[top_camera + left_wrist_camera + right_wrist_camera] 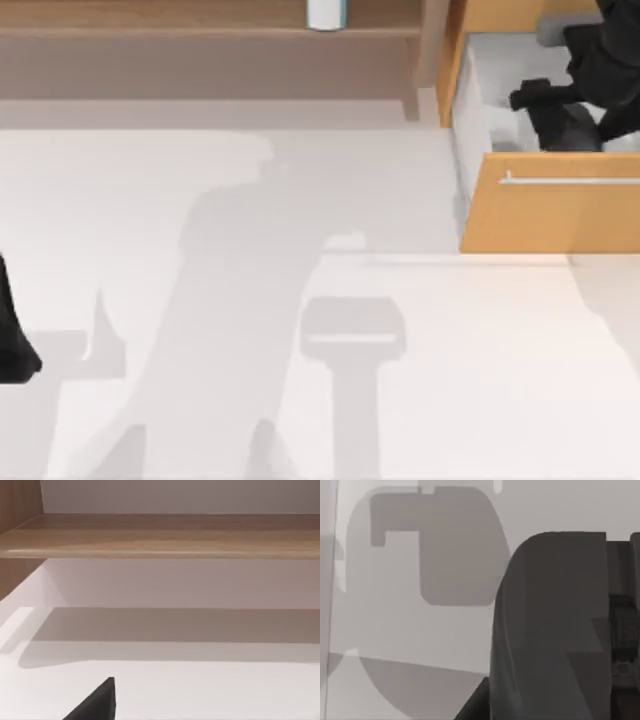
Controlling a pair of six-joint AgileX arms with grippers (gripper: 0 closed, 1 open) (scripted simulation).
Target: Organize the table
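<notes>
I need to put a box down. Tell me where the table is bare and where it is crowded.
The table is bare between the shelf at the back, the left arm parked at the left edge, and the open drawer unit at the back right. The drawer is crowded: the right gripper is down inside it with a dark grey object. A white-and-teal container stands on the shelf.

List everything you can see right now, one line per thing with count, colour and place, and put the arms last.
table: one, off-white, spanning the whole lower top view.
shelf: one, brown wood, along the table's far edge at left.
cylinder: one, white with a teal edge, standing on the shelf.
drawer unit: one, orange wood with white inside and silver bar handle, pulled open at far right.
dark grey object: one, inside the drawer, at the right gripper.
left gripper: one, black, parked at the table's left edge.
right gripper: one, black, reaching down into the open drawer.
</notes>
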